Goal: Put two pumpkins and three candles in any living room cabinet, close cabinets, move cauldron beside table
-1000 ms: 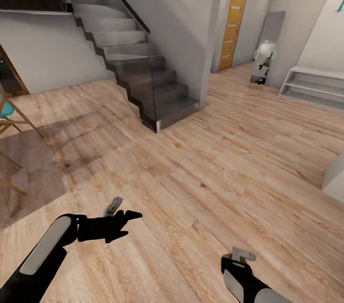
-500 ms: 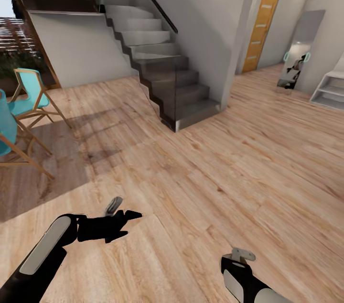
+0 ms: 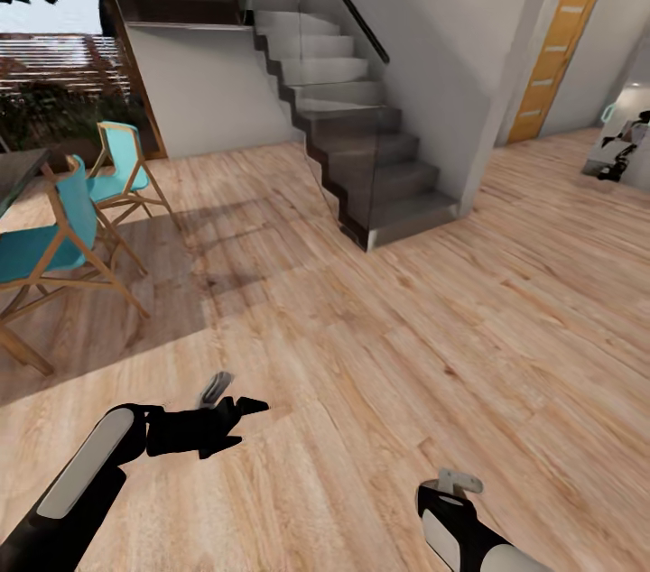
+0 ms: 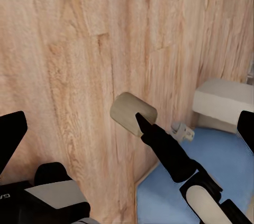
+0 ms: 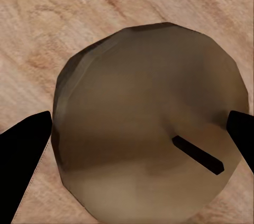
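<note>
- The right gripper pinches a candle. In the right wrist view a black finger presses on each side of the tan cylinder, whose dark wick shows on its round end.
- In the head view that candle cannot be seen at the tip of the right arm, at the lower right and above bare floor.
- The left gripper is spread. In the left wrist view its two fingers stand at opposite sides of the picture with floor planks and the right arm between them.
- A small grey piece shows just beside the left gripper in the head view; what it is cannot be told.
- The left wrist view looks past the spread fingers at the right arm, the candle at its end, and the robot's blue base beneath.
- Ahead, across the wooden floor, a grey staircase with a glass side panel rises towards the left.
- An orange door stands in the far right wall.
- Two teal chairs with wooden legs stand at the left, in front of a large window.
</note>
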### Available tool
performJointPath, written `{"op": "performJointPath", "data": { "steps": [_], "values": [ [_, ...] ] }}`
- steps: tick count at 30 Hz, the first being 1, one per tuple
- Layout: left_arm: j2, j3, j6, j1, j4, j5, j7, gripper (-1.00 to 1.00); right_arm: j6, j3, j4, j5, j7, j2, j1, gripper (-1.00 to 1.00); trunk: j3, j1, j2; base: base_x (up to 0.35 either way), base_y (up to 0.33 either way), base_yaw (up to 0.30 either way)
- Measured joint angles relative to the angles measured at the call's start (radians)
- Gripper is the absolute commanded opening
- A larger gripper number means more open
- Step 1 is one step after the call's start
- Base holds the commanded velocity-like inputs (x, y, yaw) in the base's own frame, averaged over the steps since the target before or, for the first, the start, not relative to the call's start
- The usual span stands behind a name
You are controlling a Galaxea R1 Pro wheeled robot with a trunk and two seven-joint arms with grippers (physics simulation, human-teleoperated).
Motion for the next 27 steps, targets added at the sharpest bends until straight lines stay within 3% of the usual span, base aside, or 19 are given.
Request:
{"op": "performJointPath", "data": {
  "steps": [27],
  "values": [
    [0.0, 0.0, 0.0, 0.0, 0.0, -0.002, 0.0, 1.0, 0.001, 0.0, -0.001, -0.001, 0.0, -0.001, 0.0, -1.0, 0.0, 0.0, 0.0, 0.0, 0.0, 0.286]
  ]
}}
